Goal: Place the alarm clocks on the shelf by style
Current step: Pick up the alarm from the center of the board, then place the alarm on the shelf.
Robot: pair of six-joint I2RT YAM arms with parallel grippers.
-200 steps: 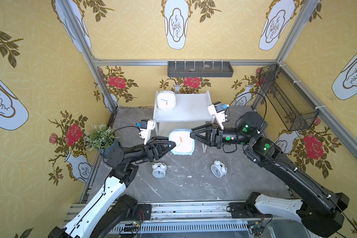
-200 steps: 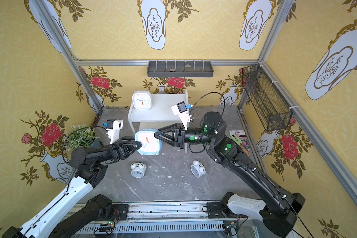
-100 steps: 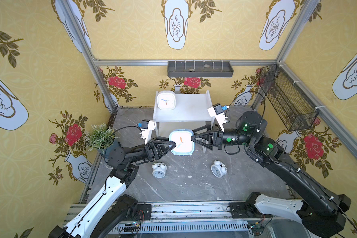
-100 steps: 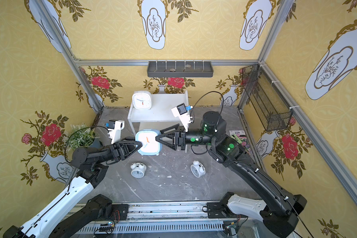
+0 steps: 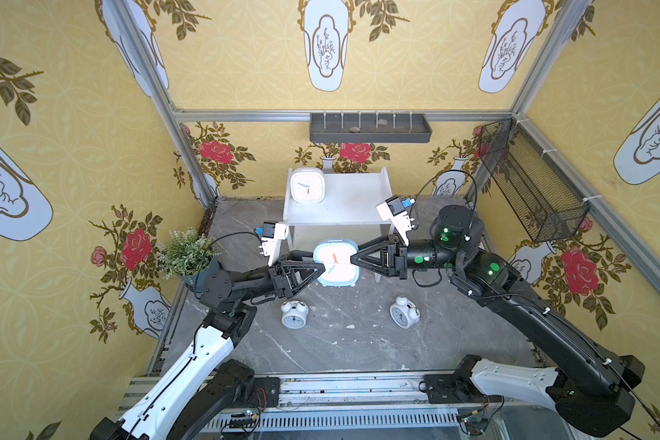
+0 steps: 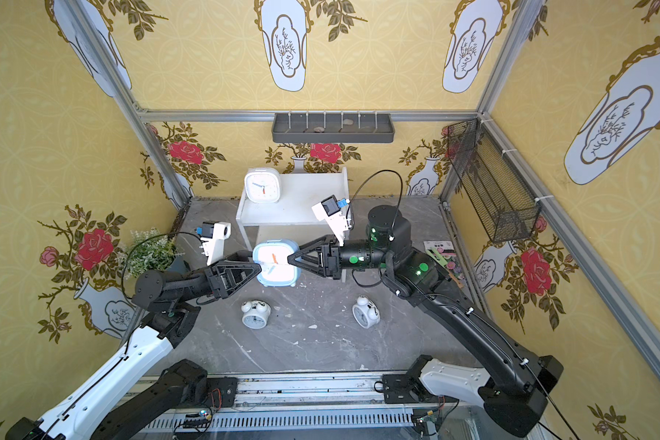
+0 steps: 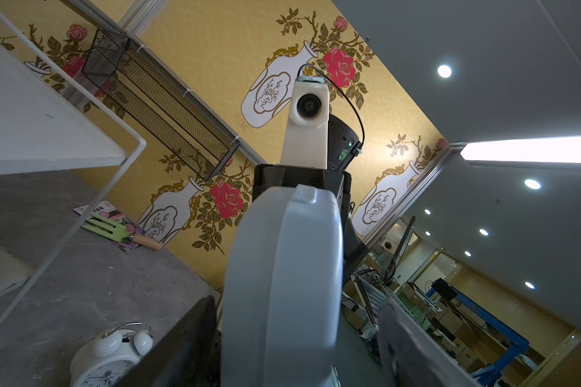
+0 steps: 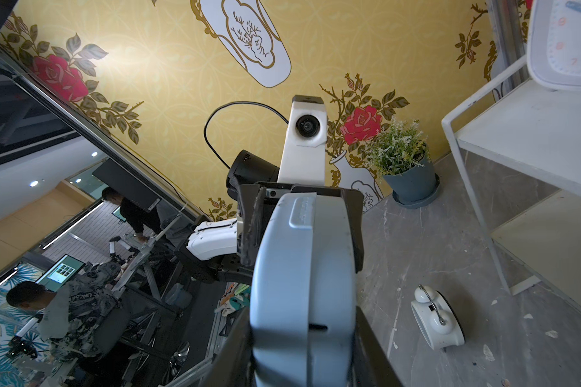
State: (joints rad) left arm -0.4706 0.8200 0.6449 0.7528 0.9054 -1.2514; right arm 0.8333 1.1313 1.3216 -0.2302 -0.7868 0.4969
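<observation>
While my right gripper (image 5: pixel 353 260) is clamping the light blue clock's (image 5: pixel 337 254) right edge at mid-frame and my left gripper (image 5: pixel 322 269) is hanging spread around its left edge, I am judging the shelf (image 5: pixel 349 198), just above it, nearer my right arm.

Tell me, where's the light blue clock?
In both top views the light blue clock is in the middle, just in front of the shelf, between the left gripper and right gripper.

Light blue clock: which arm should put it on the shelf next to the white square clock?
Right. The right gripper looks clamped on the light blue clock; the left gripper is open. The free space on the top board of the shelf is on the right arm's side.
</observation>
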